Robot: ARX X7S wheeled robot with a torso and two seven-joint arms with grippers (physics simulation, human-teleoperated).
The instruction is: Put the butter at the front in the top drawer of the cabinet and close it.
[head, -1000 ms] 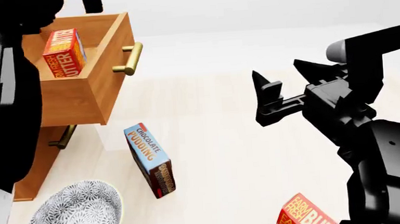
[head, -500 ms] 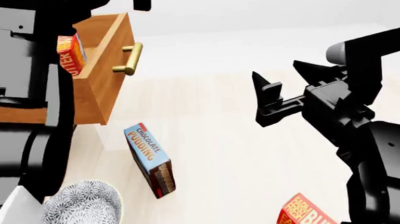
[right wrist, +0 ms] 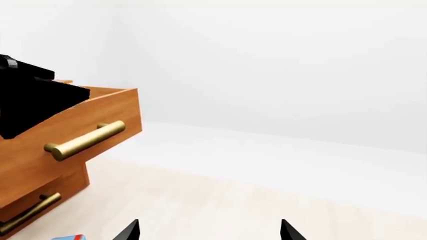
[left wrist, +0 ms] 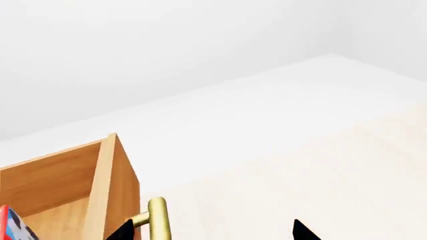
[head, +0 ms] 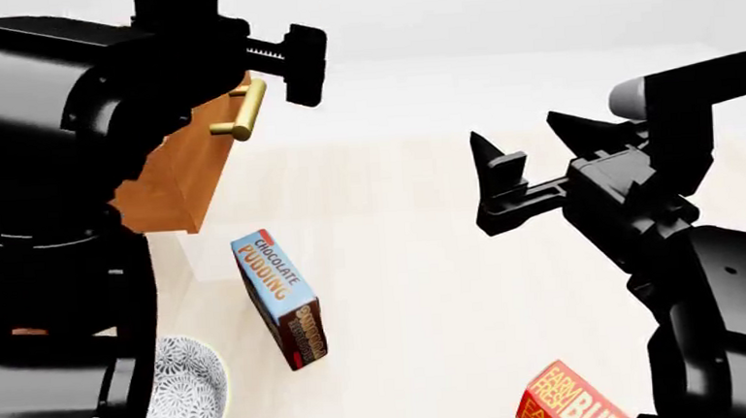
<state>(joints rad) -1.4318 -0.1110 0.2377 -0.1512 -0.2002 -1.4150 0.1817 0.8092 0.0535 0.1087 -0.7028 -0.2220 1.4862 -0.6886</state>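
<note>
The top drawer (right wrist: 73, 145) of the cabinet (head: 170, 178) stands pulled out, its brass bar handle (head: 245, 110) facing the pale wooden floor (head: 403, 265). The robot's left arm (head: 72, 169) fills the head view's left side and hides the drawer's inside there. Only the left wrist view looks into the drawer, where a red corner with a blue-and-white patch, the butter (left wrist: 12, 225), shows at the frame's edge against the drawer floor; too little is visible to tell which way its long axis runs.

The left end effector (left wrist: 210, 231) hangs just beside the handle, its two black tips spread wide and holding nothing, one tip close against the brass bar. The right end effector (head: 532, 156) hovers over open floor, well apart from the cabinet, its fingers wide and empty; the right wrist view shows the tips aimed at open floor, with the drawer front off to the left and a lower drawer's handle (right wrist: 27, 212) beneath it.

The head view alone shows a second butter box (head: 569, 401) lying on the floor near the right arm, cut by the frame's bottom edge. A blue chocolate pudding box (head: 278, 297) stands on edge, leaning, near the cabinet's foot, with a patterned bowl (head: 190, 395) close by, partly behind the left arm.
</note>
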